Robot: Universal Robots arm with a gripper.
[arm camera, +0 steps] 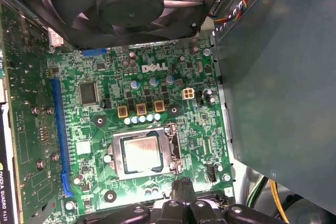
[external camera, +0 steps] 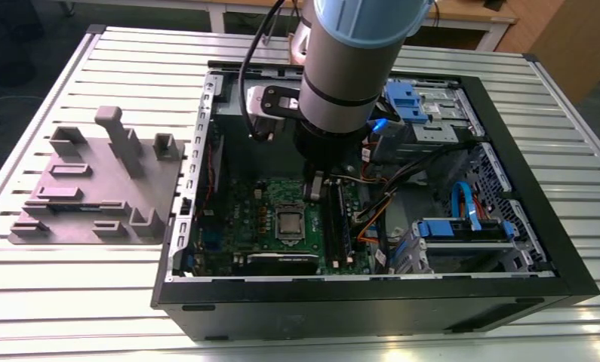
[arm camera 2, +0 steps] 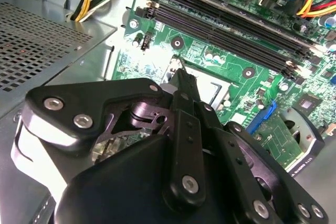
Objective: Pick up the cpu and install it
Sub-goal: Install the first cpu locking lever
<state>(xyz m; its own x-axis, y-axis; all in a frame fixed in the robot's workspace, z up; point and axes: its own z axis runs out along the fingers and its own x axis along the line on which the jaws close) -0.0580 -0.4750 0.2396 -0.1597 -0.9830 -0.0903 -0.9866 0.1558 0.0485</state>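
Cpu point(arm camera: 143, 153) seated in the motherboard socket point(arm camera: 119, 157), gripper point(arm camera: 184, 184) empty close by.
Inside the open computer case point(external camera: 380, 302), the chip lay flat within the socket's metal frame on the green motherboard point(arm camera: 157, 82). The gripper hung just off one edge of the socket, its fingers pinched narrow to a point with nothing between them. The grey fixture plate point(external camera: 88, 188) sat on the slatted table point(external camera: 78, 302), outside the case toward the exterior view's left.
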